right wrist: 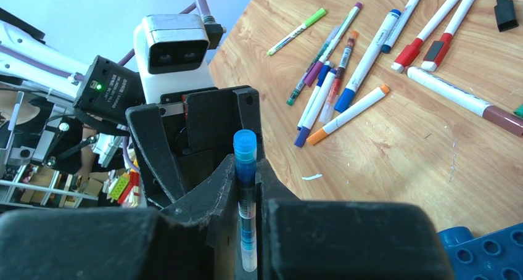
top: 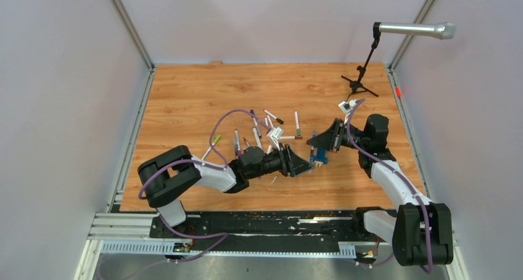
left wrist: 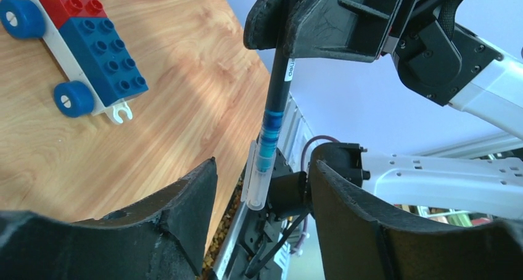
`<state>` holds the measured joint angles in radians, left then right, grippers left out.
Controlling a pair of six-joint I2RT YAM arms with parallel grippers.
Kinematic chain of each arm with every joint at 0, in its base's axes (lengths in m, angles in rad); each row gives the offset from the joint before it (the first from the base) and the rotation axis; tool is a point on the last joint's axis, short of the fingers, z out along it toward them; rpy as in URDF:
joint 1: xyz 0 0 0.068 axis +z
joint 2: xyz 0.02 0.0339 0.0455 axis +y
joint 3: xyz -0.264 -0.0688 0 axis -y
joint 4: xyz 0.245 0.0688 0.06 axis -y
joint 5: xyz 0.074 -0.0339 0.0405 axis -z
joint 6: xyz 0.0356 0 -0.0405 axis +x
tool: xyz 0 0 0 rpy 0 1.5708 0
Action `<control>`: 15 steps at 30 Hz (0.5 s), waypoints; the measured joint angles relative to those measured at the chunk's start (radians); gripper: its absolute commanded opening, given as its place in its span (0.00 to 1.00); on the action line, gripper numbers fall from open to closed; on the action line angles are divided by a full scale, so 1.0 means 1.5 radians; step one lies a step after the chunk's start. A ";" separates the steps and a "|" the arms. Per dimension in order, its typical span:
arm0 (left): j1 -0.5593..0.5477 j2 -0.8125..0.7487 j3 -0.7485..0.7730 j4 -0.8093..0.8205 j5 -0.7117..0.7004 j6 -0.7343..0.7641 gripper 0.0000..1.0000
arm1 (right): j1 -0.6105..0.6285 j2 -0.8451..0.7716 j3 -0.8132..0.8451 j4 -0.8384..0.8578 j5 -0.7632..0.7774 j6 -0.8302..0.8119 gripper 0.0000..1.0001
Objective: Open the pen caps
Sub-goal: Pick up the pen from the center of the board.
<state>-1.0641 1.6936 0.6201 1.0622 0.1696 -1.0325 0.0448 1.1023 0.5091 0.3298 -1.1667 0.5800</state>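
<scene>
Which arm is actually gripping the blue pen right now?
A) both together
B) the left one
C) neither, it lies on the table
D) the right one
D: the right gripper is shut on the blue pen and holds it off the table, while the left gripper is open, its fingers apart on either side of the pen's other end.

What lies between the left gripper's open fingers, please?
The blue pen, clamped in the right gripper, runs between the left gripper's fingers, touching neither, in the left wrist view.
</scene>
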 measured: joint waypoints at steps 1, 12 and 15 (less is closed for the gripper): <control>-0.001 0.000 0.002 -0.004 -0.004 -0.002 0.58 | 0.000 0.001 0.000 -0.001 0.002 -0.001 0.00; -0.018 0.000 0.046 -0.098 -0.042 -0.002 0.48 | 0.000 0.006 0.000 -0.025 0.026 -0.004 0.00; -0.028 -0.004 0.072 -0.174 -0.067 0.008 0.48 | 0.000 0.006 0.000 -0.039 0.044 -0.006 0.00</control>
<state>-1.1057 1.6878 0.7277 0.8005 0.0692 -1.0203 0.0452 1.1114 0.5095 0.2718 -1.1004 0.5716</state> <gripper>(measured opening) 0.477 0.110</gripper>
